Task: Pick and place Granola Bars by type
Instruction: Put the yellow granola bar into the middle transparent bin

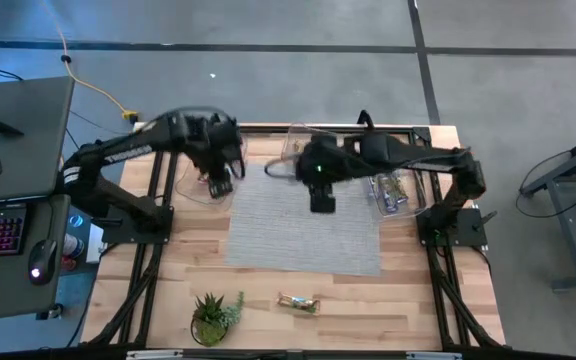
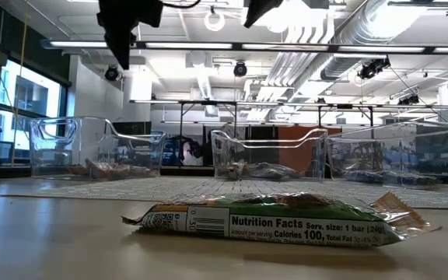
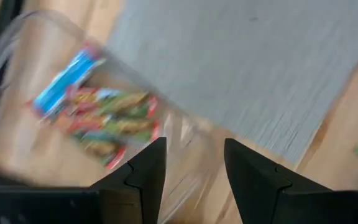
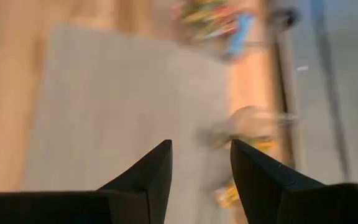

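Note:
One green-orange granola bar (image 1: 298,303) (image 2: 278,220) lies flat on the wooden table near its near edge, far from both grippers. My left gripper (image 1: 220,186) (image 3: 194,155) is open and empty. It hangs above the left clear tub (image 1: 203,172), where red and blue wrapped bars (image 3: 98,115) lie on the bottom. My right gripper (image 1: 322,203) (image 4: 201,158) is also open and empty, and hovers over the far part of the grey mat (image 1: 303,225). The right tub (image 1: 393,192) holds more bars.
A third clear tub (image 1: 293,150) stands at the mat's far edge, between the arms. A small green potted plant (image 1: 213,315) stands near the near edge, to the left of the loose bar. A desk with a keyboard and mouse (image 1: 8,230) stands left of the table.

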Motion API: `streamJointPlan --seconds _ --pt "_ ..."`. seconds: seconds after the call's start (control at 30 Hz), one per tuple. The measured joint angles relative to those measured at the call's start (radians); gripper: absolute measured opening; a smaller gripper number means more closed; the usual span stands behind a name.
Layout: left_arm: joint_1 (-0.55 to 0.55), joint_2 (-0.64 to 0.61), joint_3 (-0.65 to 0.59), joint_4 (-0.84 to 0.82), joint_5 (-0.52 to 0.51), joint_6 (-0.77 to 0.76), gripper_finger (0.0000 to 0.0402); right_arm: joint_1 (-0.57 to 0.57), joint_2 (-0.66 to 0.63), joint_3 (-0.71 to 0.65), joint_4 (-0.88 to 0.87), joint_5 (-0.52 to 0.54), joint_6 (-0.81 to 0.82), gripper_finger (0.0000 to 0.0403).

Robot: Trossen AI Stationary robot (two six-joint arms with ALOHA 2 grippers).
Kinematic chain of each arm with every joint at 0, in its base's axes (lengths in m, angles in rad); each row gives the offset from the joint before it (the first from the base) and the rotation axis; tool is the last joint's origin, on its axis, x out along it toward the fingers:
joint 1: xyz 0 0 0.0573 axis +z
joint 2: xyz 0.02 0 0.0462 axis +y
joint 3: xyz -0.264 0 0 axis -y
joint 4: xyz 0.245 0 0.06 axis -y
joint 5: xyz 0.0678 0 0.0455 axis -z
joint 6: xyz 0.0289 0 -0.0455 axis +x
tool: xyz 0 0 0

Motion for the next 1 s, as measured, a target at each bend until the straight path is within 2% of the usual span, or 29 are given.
streamJointPlan --seconds 0.07,0.17,0.33,0.43,0.57,0.73,0.83,1.0 --pt "-0.078 -0.039 -0.097 0.106 0.005 -0.018 0.0156 0.021 -0.036 -0.083 0.02 -0.048 0.002 0.0146" --pt "-0.199 -0.086 -0.234 0.279 0.005 -0.058 0.0156 0.064 -0.09 -0.23 0.115 -0.064 0.05 0.0146" --pt "-0.375 -0.115 -0.382 0.507 -0.028 -0.154 0.0156 0.165 -0.168 -0.534 0.438 -0.057 0.08 0.0146" --pt "-0.459 -0.114 -0.412 0.538 -0.094 -0.195 0.0156 0.252 -0.191 -0.71 0.672 -0.051 0.113 0.0146" --pt "-0.537 -0.114 -0.421 0.544 -0.172 -0.262 0.0156 0.365 -0.203 -0.885 0.964 0.032 0.192 0.0146" --pt "-0.587 -0.114 -0.421 0.57 -0.188 -0.313 0.0156 0.501 -0.201 -1.071 1.308 0.093 0.213 0.0146" --pt "-0.6 -0.114 -0.421 0.58 -0.187 -0.346 0.0156 0.57 -0.195 -1.14 1.463 0.134 0.239 0.0146" --pt "-0.597 -0.114 -0.421 0.598 -0.191 -0.415 0.0156 0.661 -0.146 -1.149 1.561 0.23 0.252 0.0146"
